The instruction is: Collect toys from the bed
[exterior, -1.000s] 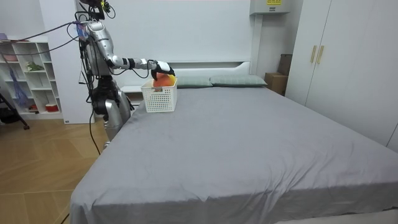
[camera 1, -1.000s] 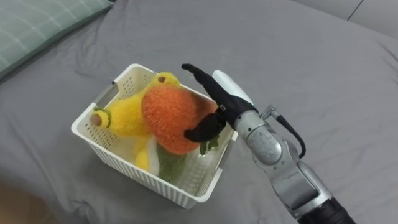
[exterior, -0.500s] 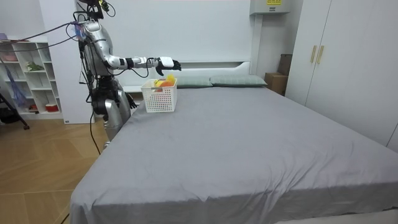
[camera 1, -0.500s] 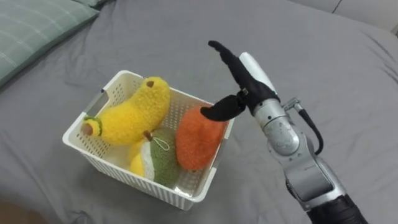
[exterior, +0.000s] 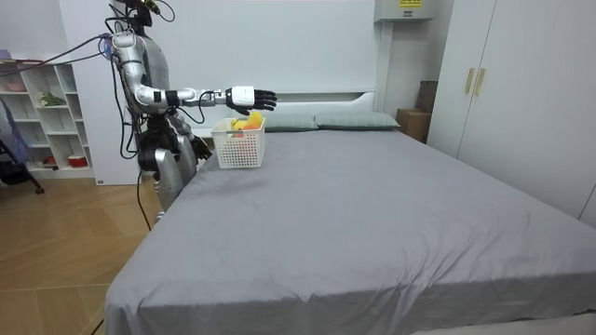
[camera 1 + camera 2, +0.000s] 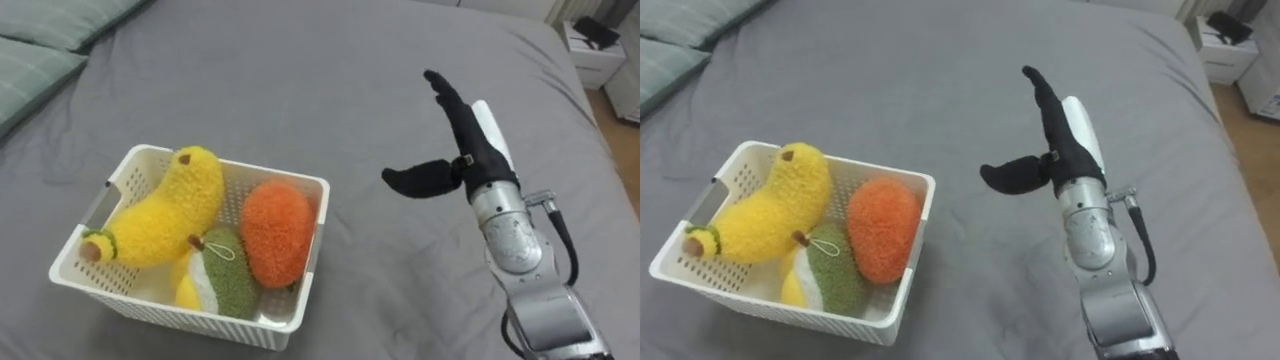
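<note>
Black right hand — white back plate, silver forearm, dark cable.

Open grey bed under robot hand, basket left, seemingly packed with toys.

Basket on the bed, banana toy in its left side, oval plush in its right, small plush in front between them, right hand right of the basket, pillow behind at left.

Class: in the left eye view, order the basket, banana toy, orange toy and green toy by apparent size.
1. basket
2. banana toy
3. orange toy
4. green toy, which is partly hidden, so the last two are unsure
</note>
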Controlling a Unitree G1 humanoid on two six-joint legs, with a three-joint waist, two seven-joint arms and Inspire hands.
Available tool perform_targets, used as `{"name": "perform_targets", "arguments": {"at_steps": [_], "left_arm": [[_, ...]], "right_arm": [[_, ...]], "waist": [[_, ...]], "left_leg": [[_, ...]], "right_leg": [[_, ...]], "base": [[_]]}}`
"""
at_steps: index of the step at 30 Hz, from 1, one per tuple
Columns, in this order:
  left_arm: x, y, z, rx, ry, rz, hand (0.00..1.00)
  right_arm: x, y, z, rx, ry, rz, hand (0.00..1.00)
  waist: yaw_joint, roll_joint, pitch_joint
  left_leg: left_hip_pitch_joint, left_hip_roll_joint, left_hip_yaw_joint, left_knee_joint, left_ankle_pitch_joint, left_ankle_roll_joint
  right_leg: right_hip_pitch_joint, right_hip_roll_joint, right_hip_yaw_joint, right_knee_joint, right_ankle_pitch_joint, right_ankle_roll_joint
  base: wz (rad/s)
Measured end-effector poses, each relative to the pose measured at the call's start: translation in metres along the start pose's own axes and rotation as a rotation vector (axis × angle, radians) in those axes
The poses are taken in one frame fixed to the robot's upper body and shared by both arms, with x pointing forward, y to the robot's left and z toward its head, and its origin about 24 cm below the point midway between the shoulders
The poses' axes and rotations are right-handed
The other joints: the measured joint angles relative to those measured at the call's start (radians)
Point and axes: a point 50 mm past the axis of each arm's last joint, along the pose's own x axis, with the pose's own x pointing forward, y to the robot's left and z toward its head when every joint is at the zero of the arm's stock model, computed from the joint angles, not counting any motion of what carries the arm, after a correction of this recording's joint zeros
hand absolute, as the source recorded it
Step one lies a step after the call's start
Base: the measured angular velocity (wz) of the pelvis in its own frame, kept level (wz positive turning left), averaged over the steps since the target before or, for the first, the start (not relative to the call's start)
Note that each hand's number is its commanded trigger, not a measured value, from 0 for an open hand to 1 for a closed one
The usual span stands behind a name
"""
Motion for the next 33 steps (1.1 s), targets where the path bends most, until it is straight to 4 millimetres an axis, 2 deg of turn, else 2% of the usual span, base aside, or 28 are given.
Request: {"name": "perform_targets", "arguments": {"at_steps": [2,5,8,14,17,23,26,28,31,33], "left_arm": [[0.000,0.001,-0.002,-0.005,0.005,0.002,0.00],[-0.002,0.001,-0.012,0.001,0.028,0.011,0.00],[-0.003,0.001,-0.017,-0.001,0.043,0.019,0.00],[-0.004,0.002,-0.024,-0.003,0.062,0.038,0.00],[-0.004,0.002,-0.025,-0.008,0.066,0.040,0.00],[-0.005,0.002,-0.027,-0.026,0.059,0.042,0.00],[-0.007,0.003,-0.032,-0.032,0.056,0.044,0.00],[-0.008,0.003,-0.035,-0.033,0.055,0.042,0.00],[-0.008,0.001,-0.038,-0.029,0.064,0.037,0.00],[-0.008,0.000,-0.041,-0.026,0.078,0.033,0.00]], "right_arm": [[-0.007,-0.004,-0.012,0.003,0.046,-0.019,0.00],[-0.024,-0.009,-0.036,0.017,0.136,-0.060,0.00],[-0.035,-0.012,-0.051,0.019,0.194,-0.072,0.00],[-0.057,-0.012,-0.107,0.026,0.424,-0.122,0.00],[-0.083,-0.008,-0.137,0.021,0.570,-0.126,0.00],[-0.123,0.008,-0.174,0.059,0.762,-0.115,0.00],[-0.156,0.018,-0.198,0.077,0.913,-0.093,0.00],[-0.186,0.027,-0.213,0.114,1.056,-0.082,0.00],[-0.218,0.034,-0.225,0.161,1.195,-0.091,0.00],[-0.230,0.037,-0.228,0.185,1.247,-0.091,0.00]], "waist": [[-0.005,0.000,0.0004],[-0.039,0.001,0.0003],[-0.054,0.004,0.0023],[-0.079,0.004,0.0039],[-0.084,0.005,0.0043],[-0.104,0.010,0.0046],[-0.106,0.010,0.0031],[-0.106,0.014,0.0046],[-0.107,0.023,0.0043],[-0.107,0.026,0.0012]], "left_leg": [[0.001,0.002,0.008,0.000,0.000,0.000],[0.004,0.004,0.015,0.000,-0.001,0.000],[0.008,0.004,0.019,-0.001,-0.001,0.000],[0.018,0.006,0.025,-0.001,-0.004,-0.003],[0.020,0.007,0.026,-0.001,-0.005,-0.004],[0.014,0.009,0.027,-0.001,-0.006,-0.006],[0.023,0.009,0.027,-0.003,-0.008,-0.008],[0.028,0.009,0.027,-0.005,-0.009,-0.008],[0.034,0.009,0.027,-0.004,-0.014,-0.009],[0.036,0.009,0.028,-0.002,-0.016,-0.009]], "right_leg": [[-0.001,0.002,0.008,-0.001,0.001,0.000],[0.000,0.003,0.011,0.001,0.001,0.000],[0.000,0.003,0.014,0.002,0.001,0.000],[0.002,0.008,0.030,-0.003,0.000,0.001],[0.003,0.011,0.041,-0.005,0.000,0.000],[0.001,0.014,0.044,-0.018,-0.001,-0.002],[0.017,0.015,0.043,-0.019,-0.001,-0.002],[0.022,0.016,0.046,-0.020,-0.001,-0.002],[0.022,0.017,0.055,-0.019,-0.006,-0.005],[0.020,0.018,0.061,-0.017,-0.011,-0.008]], "base": [[-0.09],[-0.03],[-0.06],[-0.04],[0.00],[0.00],[0.00],[-0.02],[-0.06],[-0.04]]}}
